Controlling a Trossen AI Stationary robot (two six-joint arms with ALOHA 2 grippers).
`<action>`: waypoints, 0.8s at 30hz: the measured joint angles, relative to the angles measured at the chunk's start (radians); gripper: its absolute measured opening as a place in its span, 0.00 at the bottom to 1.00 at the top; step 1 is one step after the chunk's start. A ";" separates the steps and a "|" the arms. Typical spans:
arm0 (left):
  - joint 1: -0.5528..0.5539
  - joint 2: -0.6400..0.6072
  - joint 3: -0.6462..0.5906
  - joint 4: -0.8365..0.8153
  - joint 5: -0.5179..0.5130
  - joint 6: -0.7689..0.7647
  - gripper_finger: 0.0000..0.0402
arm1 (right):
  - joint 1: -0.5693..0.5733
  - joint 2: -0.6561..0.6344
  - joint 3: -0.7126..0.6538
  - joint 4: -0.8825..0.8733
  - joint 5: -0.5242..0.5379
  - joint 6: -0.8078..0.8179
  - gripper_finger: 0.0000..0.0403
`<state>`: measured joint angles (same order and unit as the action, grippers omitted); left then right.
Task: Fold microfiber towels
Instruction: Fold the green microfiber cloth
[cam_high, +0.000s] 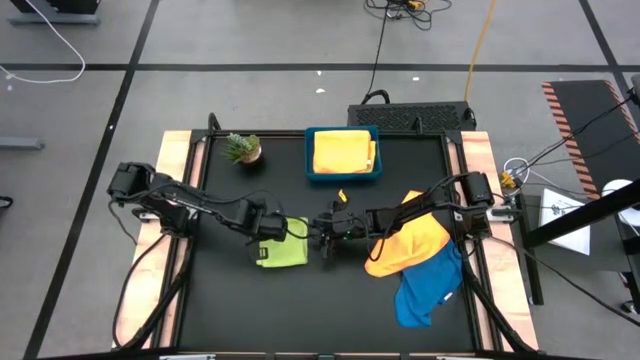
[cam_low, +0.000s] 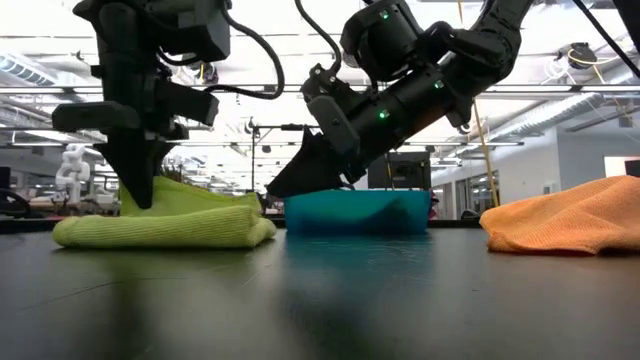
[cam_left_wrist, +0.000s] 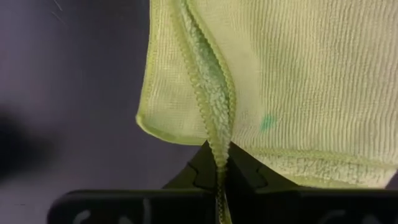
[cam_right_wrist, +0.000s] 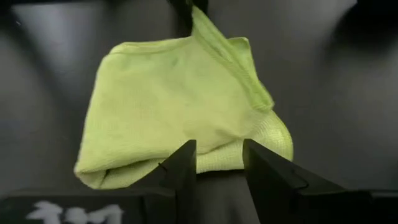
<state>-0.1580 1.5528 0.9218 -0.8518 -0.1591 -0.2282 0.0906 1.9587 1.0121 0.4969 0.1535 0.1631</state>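
Note:
The lime green towel (cam_high: 283, 252) lies folded in a small thick pad on the black table, left of centre. My left gripper (cam_high: 268, 225) points down onto the pad's far left part and is shut on it. My right gripper (cam_high: 325, 240) slants down from the right, open, with its fingertips (cam_right_wrist: 186, 163) just short of the pad's right edge (cam_right_wrist: 217, 157). An orange towel (cam_high: 405, 245) lies heaped to the right, partly over a blue towel (cam_high: 430, 290). A yellow towel (cam_high: 343, 150) rests in the blue tray. My left gripper pinches the towel's stitched hem (cam_left_wrist: 217, 146) between its two fingers, coming from above. The hem there is doubled over, so more than one layer is in the pinch. That part stands up as a small peak (cam_right_wrist: 202, 25), while the pad's underside stays on the table. Whether my right gripper touches the pad's edge, I cannot tell.
The blue tray (cam_high: 310, 160) stands at the far edge, a small potted plant (cam_high: 242, 148) to its left. The orange and blue towels fill the right side. Bare black table lies in front of the green pad, toward the near edge.

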 joint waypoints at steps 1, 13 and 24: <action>-0.004 0.000 0.000 -0.002 -0.009 0.008 0.04 | 0.003 0.000 0.000 0.000 0.000 0.000 0.31; -0.015 0.000 0.000 0.086 -0.138 0.132 0.13 | 0.003 0.000 0.001 0.031 -0.001 -0.010 0.30; 0.036 -0.011 0.011 -0.007 -0.188 0.137 0.44 | 0.003 0.000 0.001 0.024 -0.001 0.005 0.30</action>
<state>-0.1223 1.5418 0.9327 -0.8588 -0.3471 -0.0916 0.0938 1.9587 1.0126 0.5210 0.1522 0.1684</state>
